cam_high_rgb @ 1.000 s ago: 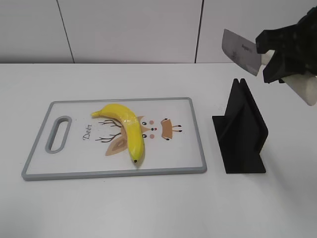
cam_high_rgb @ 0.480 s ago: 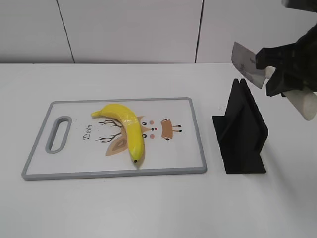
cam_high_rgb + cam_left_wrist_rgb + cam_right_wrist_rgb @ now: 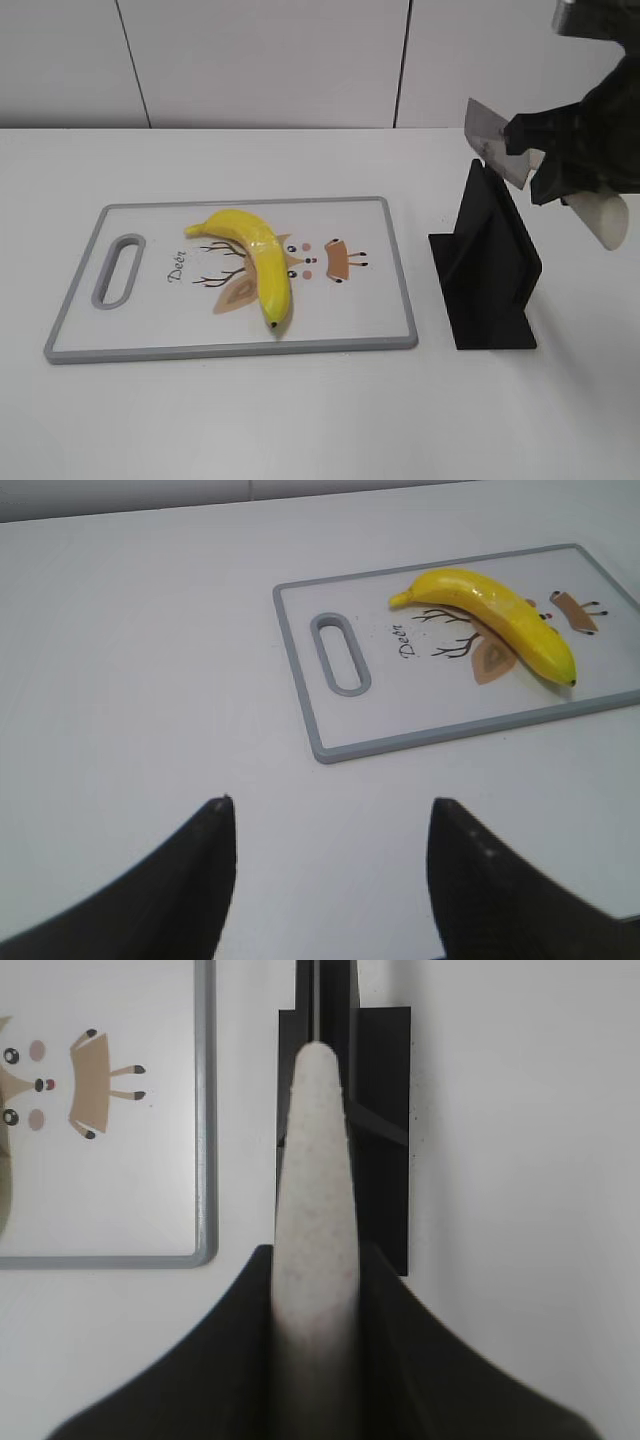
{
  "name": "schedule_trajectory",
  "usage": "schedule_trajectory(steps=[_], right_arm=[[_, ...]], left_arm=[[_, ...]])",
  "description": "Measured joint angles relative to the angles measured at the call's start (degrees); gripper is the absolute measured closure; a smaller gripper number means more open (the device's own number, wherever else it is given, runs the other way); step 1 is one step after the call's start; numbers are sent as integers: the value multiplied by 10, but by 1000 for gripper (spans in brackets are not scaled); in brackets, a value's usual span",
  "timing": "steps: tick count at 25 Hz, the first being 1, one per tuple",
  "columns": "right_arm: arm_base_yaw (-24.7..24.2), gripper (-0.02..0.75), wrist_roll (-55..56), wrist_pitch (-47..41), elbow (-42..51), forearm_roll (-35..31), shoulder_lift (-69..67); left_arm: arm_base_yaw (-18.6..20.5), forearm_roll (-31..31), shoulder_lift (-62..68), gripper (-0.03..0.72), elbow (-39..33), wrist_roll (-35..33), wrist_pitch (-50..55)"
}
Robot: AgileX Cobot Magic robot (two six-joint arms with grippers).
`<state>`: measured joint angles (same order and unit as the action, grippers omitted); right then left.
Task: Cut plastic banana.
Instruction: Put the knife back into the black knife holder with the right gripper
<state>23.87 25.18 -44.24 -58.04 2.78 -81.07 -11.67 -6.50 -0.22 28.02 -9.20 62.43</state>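
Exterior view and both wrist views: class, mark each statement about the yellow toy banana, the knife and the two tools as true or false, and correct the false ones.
1. The glossy yellow plastic banana lies on the grey-rimmed white cutting board. True.
2. The banana is already cut in two. False: it is whole.
3. The right tool grips a white-handled knife. True.
4. The left tool is shut on the banana. False: it is open, holding nothing, away from the board.
5. The knife blade touches the banana. False: it is above the black knife stand, right of the board.
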Motion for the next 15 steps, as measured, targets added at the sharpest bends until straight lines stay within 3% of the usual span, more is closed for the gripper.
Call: schedule_trajectory(steps=[15], right_arm=[[0, 568, 0, -17, 1, -31, -70]], left_arm=[[0, 0, 0, 140, 0, 0, 0]])
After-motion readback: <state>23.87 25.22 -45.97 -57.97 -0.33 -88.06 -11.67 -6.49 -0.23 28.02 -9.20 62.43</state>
